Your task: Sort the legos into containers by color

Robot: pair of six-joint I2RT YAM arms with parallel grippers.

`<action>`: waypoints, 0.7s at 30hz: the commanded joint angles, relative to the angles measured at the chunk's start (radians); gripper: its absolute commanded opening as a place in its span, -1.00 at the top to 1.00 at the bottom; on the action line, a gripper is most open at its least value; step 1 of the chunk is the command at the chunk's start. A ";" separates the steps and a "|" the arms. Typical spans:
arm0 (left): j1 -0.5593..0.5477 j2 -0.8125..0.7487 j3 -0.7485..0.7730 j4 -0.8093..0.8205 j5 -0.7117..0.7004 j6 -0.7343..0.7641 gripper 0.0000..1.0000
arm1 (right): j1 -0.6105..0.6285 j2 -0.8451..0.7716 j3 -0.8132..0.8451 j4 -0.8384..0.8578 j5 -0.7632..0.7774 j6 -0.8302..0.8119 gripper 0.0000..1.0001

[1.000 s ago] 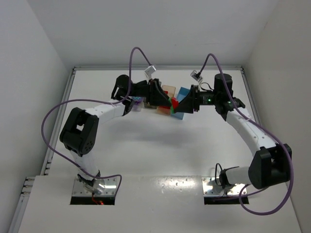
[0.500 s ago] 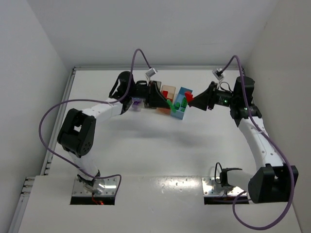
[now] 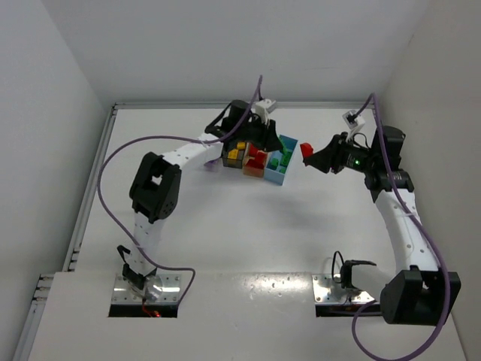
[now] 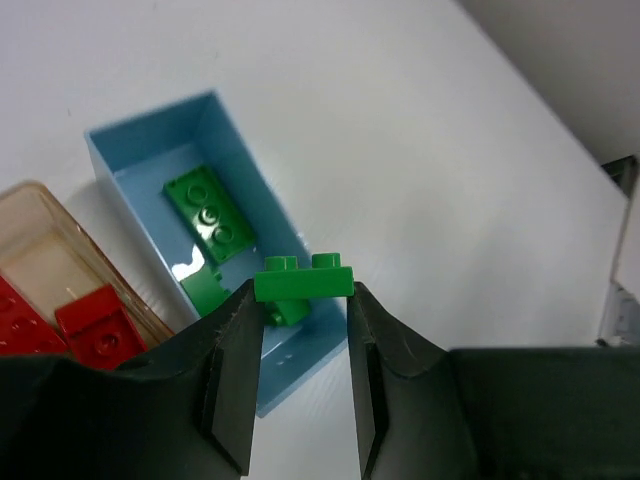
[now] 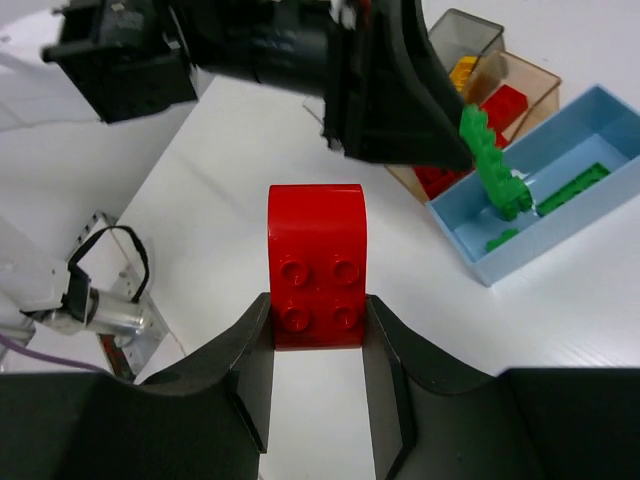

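Note:
My left gripper (image 3: 268, 144) is shut on a small green lego (image 4: 304, 281) and holds it above the light blue bin (image 4: 232, 140), which has other green legos (image 4: 210, 209) in it. My right gripper (image 3: 307, 151) is shut on a red round-topped lego (image 5: 316, 262) and holds it in the air to the right of the bins. The tan-peach bin (image 3: 253, 167) holds red legos (image 4: 96, 319). The dark smoky grey bin (image 3: 232, 153) holds yellow legos (image 5: 462, 71). The left arm hides the clear bin in the top view.
The three visible bins stand side by side at the back middle of the white table (image 3: 225, 226). The right wrist view shows the left gripper (image 5: 400, 90) with its green lego (image 5: 490, 160) over the blue bin (image 5: 560, 232). White walls enclose the table.
The two grippers have moved apart, the left with the green lego and the right with the red one. The left arm has swung over the bins. The right gripper drew back to the right.

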 commanded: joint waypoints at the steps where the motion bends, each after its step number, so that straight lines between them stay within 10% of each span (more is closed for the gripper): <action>1: -0.026 0.054 0.074 -0.095 -0.127 0.054 0.85 | -0.023 -0.021 -0.001 0.001 0.033 -0.016 1.00; 6: -0.035 0.124 0.111 -0.125 -0.173 0.076 0.79 | -0.032 -0.021 0.017 -0.009 0.033 -0.016 1.00; 17: 0.018 -0.035 0.032 0.144 0.060 -0.120 -0.81 | 0.020 0.099 0.046 0.083 0.024 -0.015 1.00; 21: 0.076 -0.166 0.021 0.188 0.074 -0.159 -0.89 | 0.085 0.171 0.080 0.190 0.094 0.007 1.00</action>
